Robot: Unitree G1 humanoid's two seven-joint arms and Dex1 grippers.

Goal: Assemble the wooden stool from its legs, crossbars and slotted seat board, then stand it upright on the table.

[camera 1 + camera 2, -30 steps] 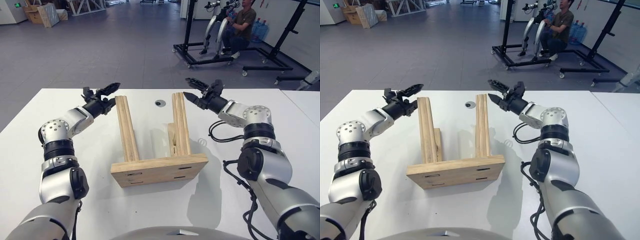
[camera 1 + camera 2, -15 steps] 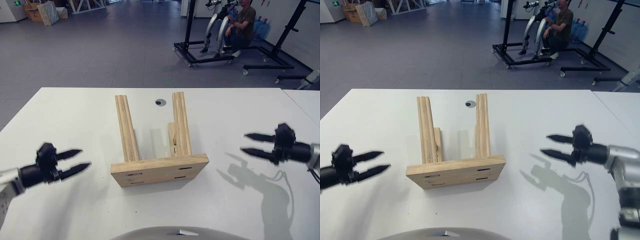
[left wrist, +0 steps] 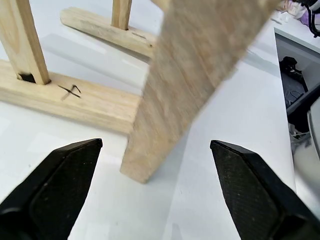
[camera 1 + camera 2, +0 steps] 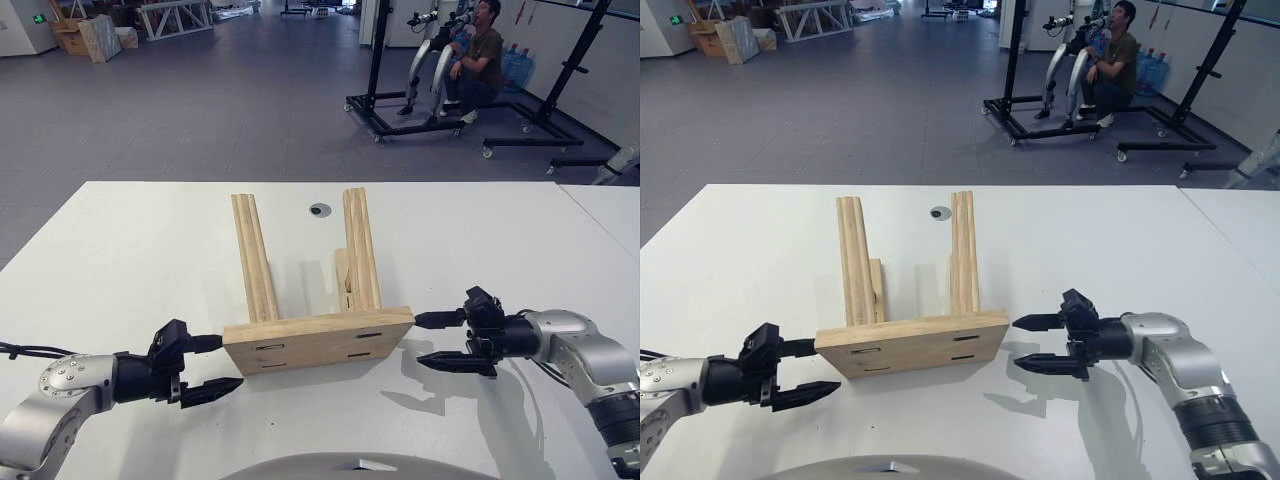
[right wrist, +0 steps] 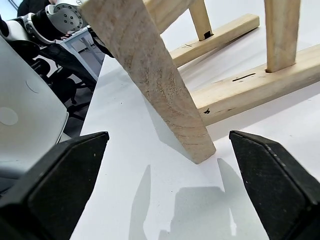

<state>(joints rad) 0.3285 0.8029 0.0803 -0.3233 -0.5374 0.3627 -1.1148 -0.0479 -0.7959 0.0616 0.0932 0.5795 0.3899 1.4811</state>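
The wooden stool lies on its side on the white table (image 4: 120, 250). Its seat board (image 4: 318, 340) stands on edge nearest me, and two leg pairs (image 4: 254, 255) (image 4: 361, 248) run away from it, with a crossbar (image 4: 343, 275) showing between them. My left gripper (image 4: 228, 361) is open just off the board's left end, low over the table. My right gripper (image 4: 420, 339) is open just off the board's right end. Neither touches the wood. In the left wrist view the board's end (image 3: 200, 75) sits between the open fingers (image 3: 55, 180). The right wrist view shows the board's other corner (image 5: 155, 80).
A small round hole (image 4: 320, 209) sits in the table beyond the legs. A second white table (image 4: 612, 205) adjoins at the right. Black wheeled frames (image 4: 440, 100) stand on the floor far behind. Bare tabletop lies on both sides of the stool.
Both arms left the far ends of the legs, swung outward, and came in low at the two ends of the seat board. The stool has not moved.
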